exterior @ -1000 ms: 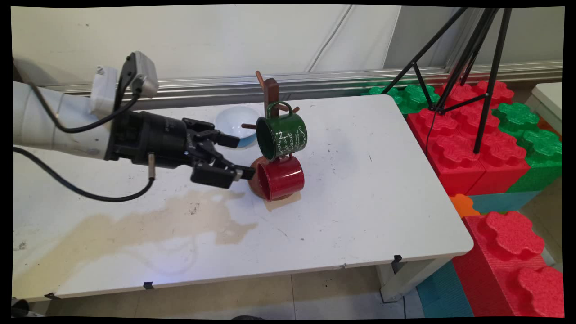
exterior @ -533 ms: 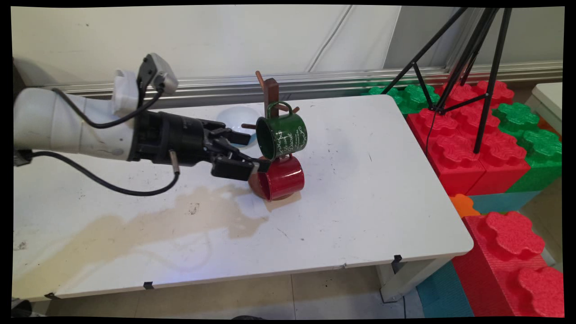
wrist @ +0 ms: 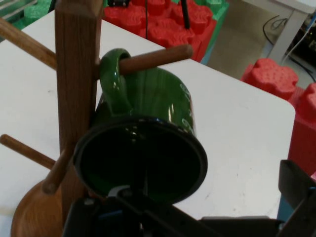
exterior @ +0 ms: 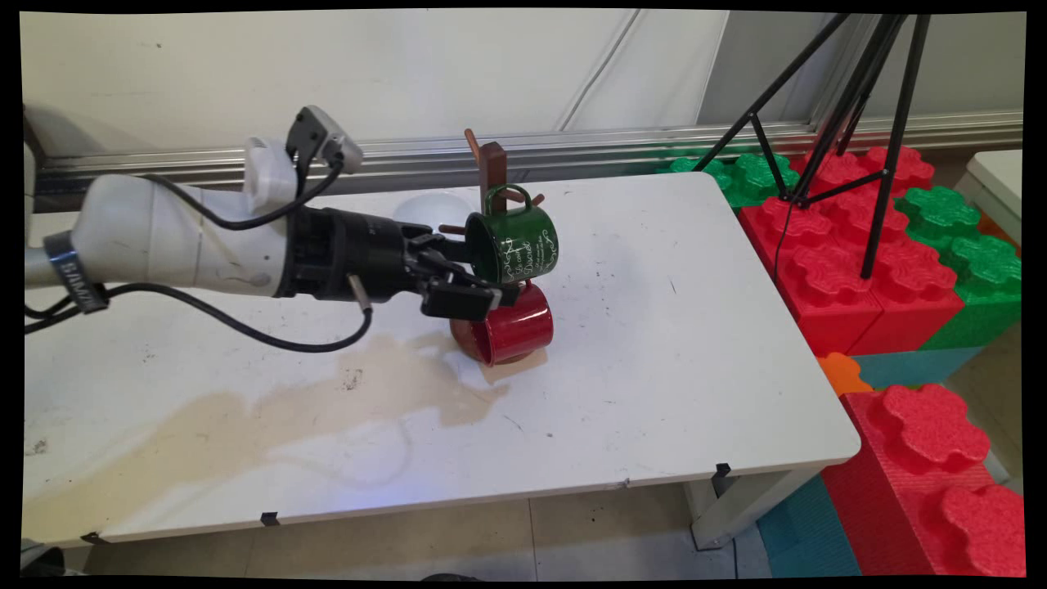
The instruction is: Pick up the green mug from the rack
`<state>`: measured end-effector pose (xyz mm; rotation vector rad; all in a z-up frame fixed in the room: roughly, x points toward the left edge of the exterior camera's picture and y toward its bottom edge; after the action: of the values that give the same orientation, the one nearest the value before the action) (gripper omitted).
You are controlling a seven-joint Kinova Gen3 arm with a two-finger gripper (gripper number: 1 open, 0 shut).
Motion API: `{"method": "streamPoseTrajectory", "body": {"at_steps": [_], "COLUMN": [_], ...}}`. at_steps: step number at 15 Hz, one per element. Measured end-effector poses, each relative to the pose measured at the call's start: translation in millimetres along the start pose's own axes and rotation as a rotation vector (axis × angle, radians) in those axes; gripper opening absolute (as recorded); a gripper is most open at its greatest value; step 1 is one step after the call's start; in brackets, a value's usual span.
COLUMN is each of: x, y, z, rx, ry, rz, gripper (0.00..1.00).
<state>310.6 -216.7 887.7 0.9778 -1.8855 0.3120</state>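
The arm has reached further along the white table [exterior: 671, 343] toward its right edge, and the gripper [exterior: 483, 282] that a second ago sat left of the red mug [exterior: 515, 327], with its near finger by that mug's rim, has moved forward and now sits at the mouth of the green mug [exterior: 515, 245] hanging on the wooden mug tree [exterior: 493, 164]. Its near finger now overlaps the red mug's top edge. The arm now covers most of the white bowl [exterior: 433, 209] near the table's far edge, which showed plainly before.
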Motion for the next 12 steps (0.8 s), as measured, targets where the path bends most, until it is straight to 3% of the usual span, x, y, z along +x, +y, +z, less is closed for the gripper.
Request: {"method": "streamPoseTrajectory", "body": {"at_steps": [12], "x": [4.7], "y": [8.8], "z": [30.8], "rx": [0.027], "ry": [0.028], "rz": [-0.050], "gripper": [1.00]}}
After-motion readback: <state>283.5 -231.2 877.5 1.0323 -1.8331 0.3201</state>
